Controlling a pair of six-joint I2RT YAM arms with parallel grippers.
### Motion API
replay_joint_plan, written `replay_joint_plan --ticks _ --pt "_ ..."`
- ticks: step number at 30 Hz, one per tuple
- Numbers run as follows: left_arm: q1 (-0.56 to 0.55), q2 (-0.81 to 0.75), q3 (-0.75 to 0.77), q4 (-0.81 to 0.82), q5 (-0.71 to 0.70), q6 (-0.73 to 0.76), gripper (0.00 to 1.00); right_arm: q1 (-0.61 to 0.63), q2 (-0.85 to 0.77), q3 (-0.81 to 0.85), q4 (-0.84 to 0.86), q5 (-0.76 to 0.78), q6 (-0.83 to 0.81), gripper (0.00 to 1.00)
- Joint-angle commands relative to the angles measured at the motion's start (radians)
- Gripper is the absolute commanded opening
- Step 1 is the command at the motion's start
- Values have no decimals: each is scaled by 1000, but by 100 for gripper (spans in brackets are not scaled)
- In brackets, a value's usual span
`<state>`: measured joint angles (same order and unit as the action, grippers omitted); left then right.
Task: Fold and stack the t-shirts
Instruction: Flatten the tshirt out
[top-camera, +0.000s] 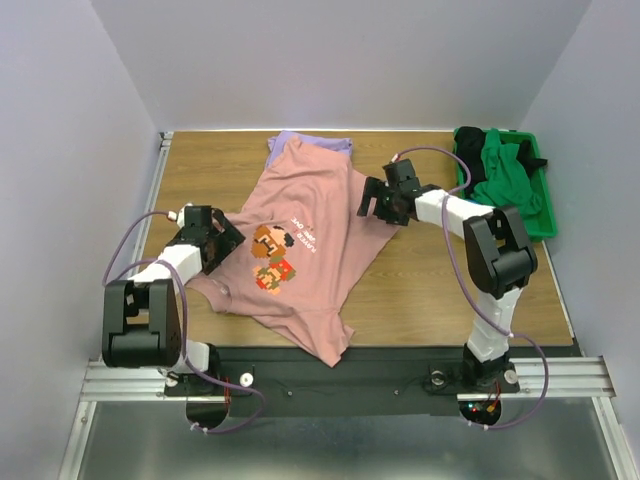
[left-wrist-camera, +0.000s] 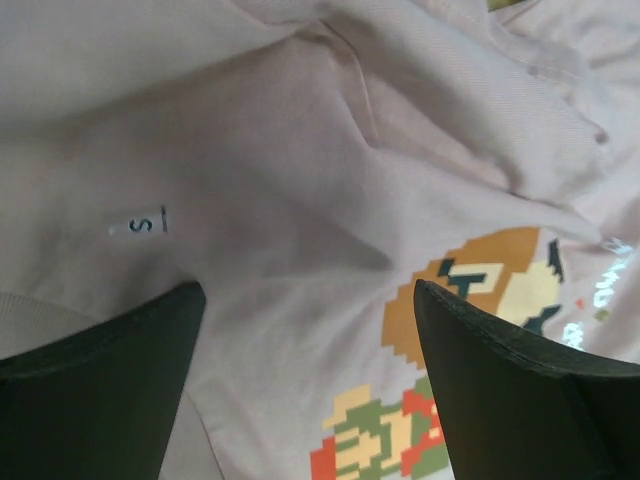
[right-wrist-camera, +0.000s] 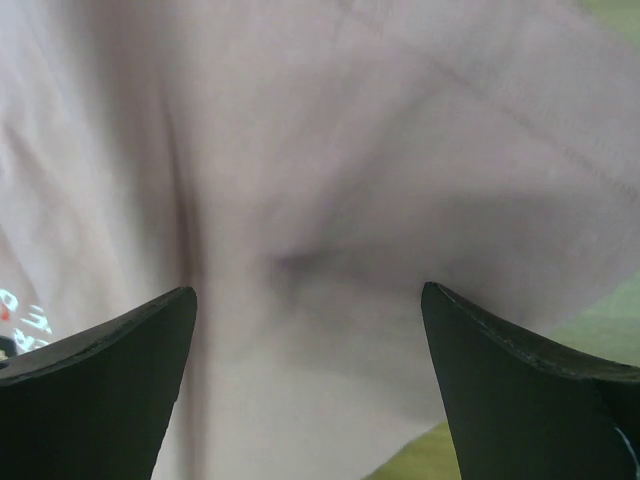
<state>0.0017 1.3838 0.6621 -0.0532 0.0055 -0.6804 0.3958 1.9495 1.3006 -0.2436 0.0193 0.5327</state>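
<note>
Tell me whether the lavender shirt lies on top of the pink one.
No, the pink shirt covers the lavender shirt, which only peeks out.

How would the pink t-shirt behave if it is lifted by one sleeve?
Probably floppy: the pink t-shirt lies in soft folds, so it would likely hang and drape. It looks thin, so probably light. Pushed, it would likely bunch up rather than slide whole, perhaps dragging the lavender t-shirt partly under it.
</note>
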Motion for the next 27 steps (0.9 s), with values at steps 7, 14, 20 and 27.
replay_joint_plan --ticks 7,14,20,27 --pt "-65 315 278 130 8 105 98 -138 -99 -246 -22 57 46 100" --pt "-114 578 596 72 44 136 96 -275 -282 -431 -23 120 61 100" --pt "-115 620 747 62 2 176 96 -275 -386 -465 -23 64 29 100" --pt "-109 658 927 -54 -98 217 98 -275 -515 -508 -8 -74 -57 100"
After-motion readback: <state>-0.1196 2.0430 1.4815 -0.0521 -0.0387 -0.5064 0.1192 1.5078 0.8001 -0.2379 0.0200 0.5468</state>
